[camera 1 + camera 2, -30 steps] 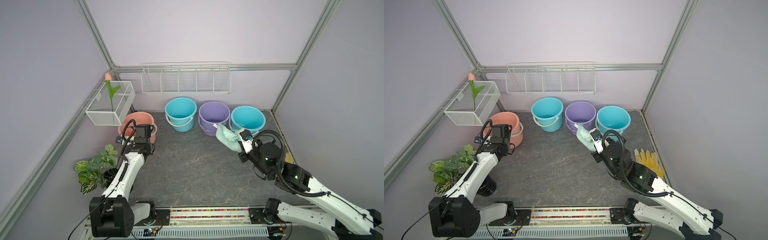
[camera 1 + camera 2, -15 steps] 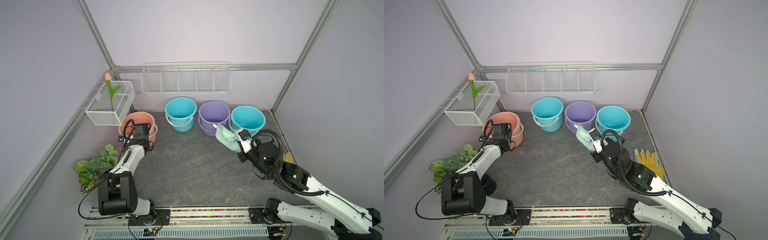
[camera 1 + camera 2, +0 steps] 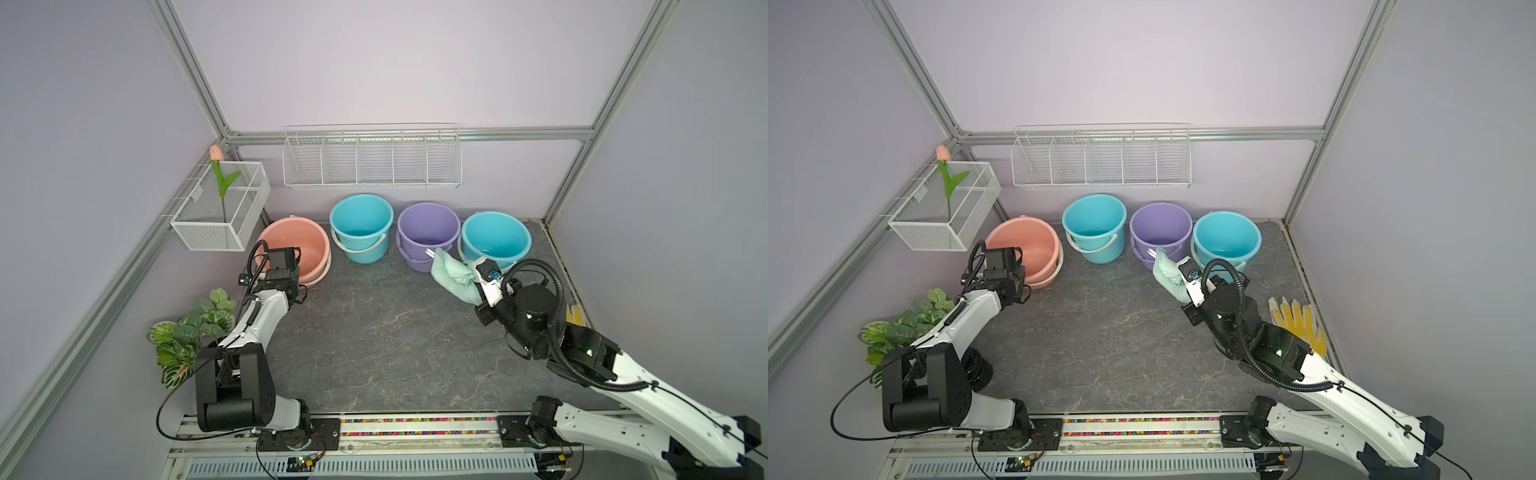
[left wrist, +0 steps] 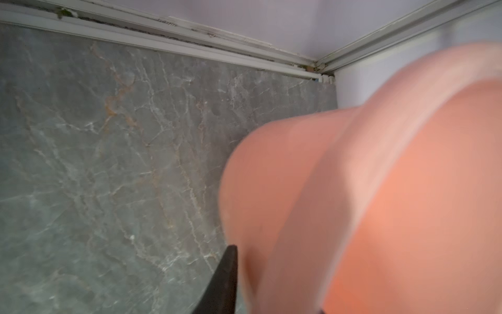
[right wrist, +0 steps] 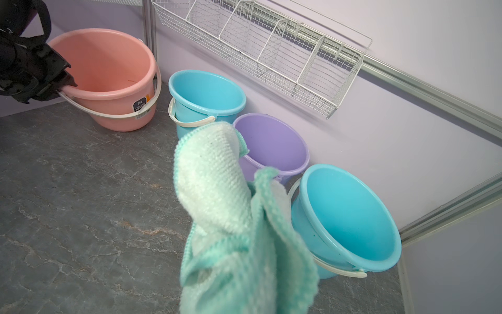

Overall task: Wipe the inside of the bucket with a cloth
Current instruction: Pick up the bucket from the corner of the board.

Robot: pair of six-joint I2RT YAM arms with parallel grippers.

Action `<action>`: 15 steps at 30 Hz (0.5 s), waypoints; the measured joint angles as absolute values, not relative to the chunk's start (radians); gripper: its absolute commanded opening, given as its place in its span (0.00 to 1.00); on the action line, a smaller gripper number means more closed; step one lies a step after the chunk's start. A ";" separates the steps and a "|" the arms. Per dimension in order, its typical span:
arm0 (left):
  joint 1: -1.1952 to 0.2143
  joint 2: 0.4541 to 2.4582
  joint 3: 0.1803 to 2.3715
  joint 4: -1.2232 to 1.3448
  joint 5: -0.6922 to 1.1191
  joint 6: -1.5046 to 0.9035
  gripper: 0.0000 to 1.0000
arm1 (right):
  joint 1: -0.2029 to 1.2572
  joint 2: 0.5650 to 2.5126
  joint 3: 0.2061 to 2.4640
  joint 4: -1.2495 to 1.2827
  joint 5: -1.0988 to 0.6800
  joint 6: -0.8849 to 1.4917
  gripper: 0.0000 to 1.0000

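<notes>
Holding cloth (image 3: 451, 276): right end effector (image 3: 472, 277); left end effector (image 5: 66, 82) grips bucket (image 3: 305, 245).

A pink bucket (image 4: 380, 204), blurred and very close, fills much of the view, its outer wall and rim curving over a grey marbled floor (image 4: 95, 163). One dark gripper finger (image 4: 222, 282) lies right against the outside of that wall, and whether a second finger sits on the inner side cannot be told. The floor's edge meets a pale rail (image 4: 163, 46) at the foot of a lilac wall (image 4: 298, 21), and the bucket stands near the floor's corner (image 4: 320, 66), where that rail joins another.
</notes>
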State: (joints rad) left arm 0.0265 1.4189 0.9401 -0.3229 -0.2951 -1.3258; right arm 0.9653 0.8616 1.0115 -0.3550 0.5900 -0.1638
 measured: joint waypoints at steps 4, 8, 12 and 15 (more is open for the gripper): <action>0.026 1.358 0.922 -0.354 -0.272 -1.323 0.11 | 0.965 0.862 1.011 -0.356 0.590 -0.164 0.07; 0.027 1.284 0.916 -0.425 -0.244 -1.308 0.09 | 0.965 0.862 1.011 -0.358 0.590 -0.163 0.07; 0.027 1.191 0.908 -0.503 -0.200 -1.278 0.08 | 0.965 0.862 1.011 -0.365 0.590 -0.163 0.07; 0.027 1.106 0.898 -0.558 -0.157 -1.240 0.06 | 0.965 0.862 1.012 -0.371 0.590 -0.164 0.07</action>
